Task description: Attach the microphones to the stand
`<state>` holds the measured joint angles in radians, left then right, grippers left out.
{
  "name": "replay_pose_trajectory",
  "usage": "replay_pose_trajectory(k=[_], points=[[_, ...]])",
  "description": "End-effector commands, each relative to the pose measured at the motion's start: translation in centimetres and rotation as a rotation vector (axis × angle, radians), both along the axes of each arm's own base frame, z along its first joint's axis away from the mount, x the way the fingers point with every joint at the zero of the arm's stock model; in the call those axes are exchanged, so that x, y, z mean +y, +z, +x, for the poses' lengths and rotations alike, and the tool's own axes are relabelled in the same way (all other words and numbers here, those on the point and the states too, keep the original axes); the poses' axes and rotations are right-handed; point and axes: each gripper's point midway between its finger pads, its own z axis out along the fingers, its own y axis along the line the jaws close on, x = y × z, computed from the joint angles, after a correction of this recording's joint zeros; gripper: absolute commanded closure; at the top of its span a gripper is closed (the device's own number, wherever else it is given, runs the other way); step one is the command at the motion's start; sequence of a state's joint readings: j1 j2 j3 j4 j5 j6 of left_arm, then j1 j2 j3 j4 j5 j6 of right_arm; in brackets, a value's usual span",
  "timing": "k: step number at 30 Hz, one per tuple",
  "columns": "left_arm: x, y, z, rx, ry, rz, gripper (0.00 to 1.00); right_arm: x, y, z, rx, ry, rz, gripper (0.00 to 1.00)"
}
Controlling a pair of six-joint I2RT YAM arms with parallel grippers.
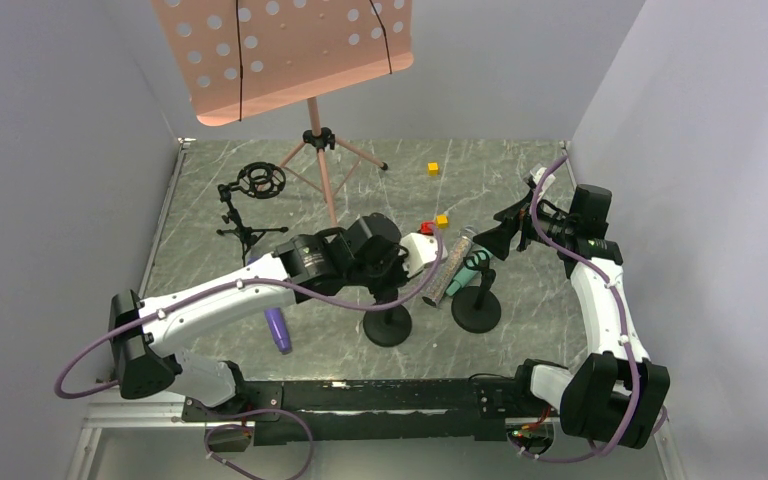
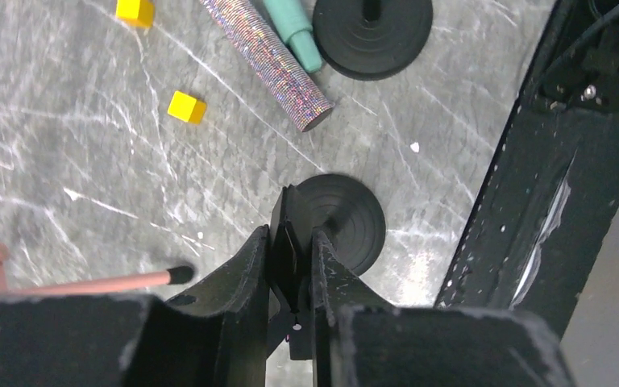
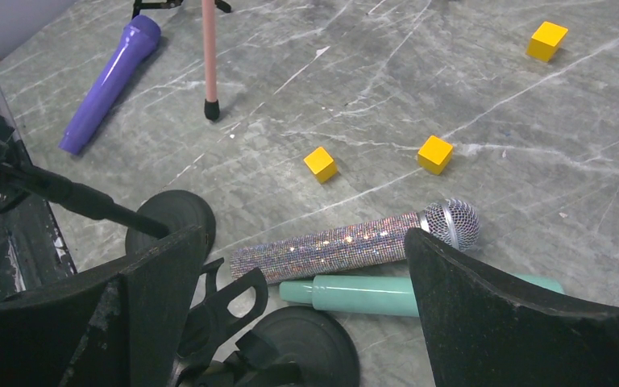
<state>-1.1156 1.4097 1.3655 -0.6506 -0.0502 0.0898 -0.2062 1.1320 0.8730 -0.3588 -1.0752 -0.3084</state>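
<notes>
My left gripper (image 2: 294,242) is shut on the black clip at the top of a small round-based mic stand (image 2: 353,222); in the top view the gripper (image 1: 397,272) sits over that stand (image 1: 388,326). My right gripper (image 3: 302,239) is wide open and empty, hovering above the glittery silver-pink microphone (image 3: 346,246) and the mint-teal microphone (image 3: 355,292), which lie side by side on the table. A second stand (image 3: 306,347) with an empty clip (image 3: 227,300) is just below them. The purple microphone (image 3: 109,81) lies apart, near the left arm (image 1: 278,330).
Small yellow cubes (image 3: 321,164) (image 3: 435,154) (image 3: 548,40) lie on the marble table. A pink music stand (image 1: 318,150) and a black shock-mount stand (image 1: 256,185) are at the back left. Grey walls close in both sides; a black rail (image 1: 360,395) runs along the near edge.
</notes>
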Motion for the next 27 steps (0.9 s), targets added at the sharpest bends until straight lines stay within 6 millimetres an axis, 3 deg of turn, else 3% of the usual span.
replay_pose_trajectory(k=[1, 8, 13, 18, 20, 24, 27], points=[[0.4, 2.5, 1.3, -0.151, -0.260, -0.024, 0.99, -0.1, 1.0, 0.3, -0.058, 0.015, -0.021, 0.00], [1.4, 4.5, 3.8, -0.194, -0.392, -0.148, 0.98, -0.1, 1.0, 0.3, -0.058, 0.016, -0.022, 0.00], [1.4, 3.6, 4.5, -0.099, -0.458, -0.156, 0.96, -0.1, 1.0, 0.3, -0.058, 0.017, -0.022, 0.00], [1.3, 2.6, 6.1, -0.021, -0.405, -0.139, 0.89, 0.0, 1.0, 0.2, -0.059, 0.019, -0.022, 0.00], [1.2, 2.6, 6.7, -0.016, -0.371, -0.144, 0.76, 0.0, 1.0, 0.2, -0.059, 0.020, -0.022, 0.00], [1.4, 3.5, 8.4, -0.034, -0.255, -0.167, 0.32, -0.1, 0.9, 0.2, -0.056, 0.019, -0.023, 0.00], [1.8, 5.0, 8.9, -0.066, -0.202, -0.198, 0.17, -0.1, 0.9, 0.3, -0.056, 0.020, -0.022, 0.00]])
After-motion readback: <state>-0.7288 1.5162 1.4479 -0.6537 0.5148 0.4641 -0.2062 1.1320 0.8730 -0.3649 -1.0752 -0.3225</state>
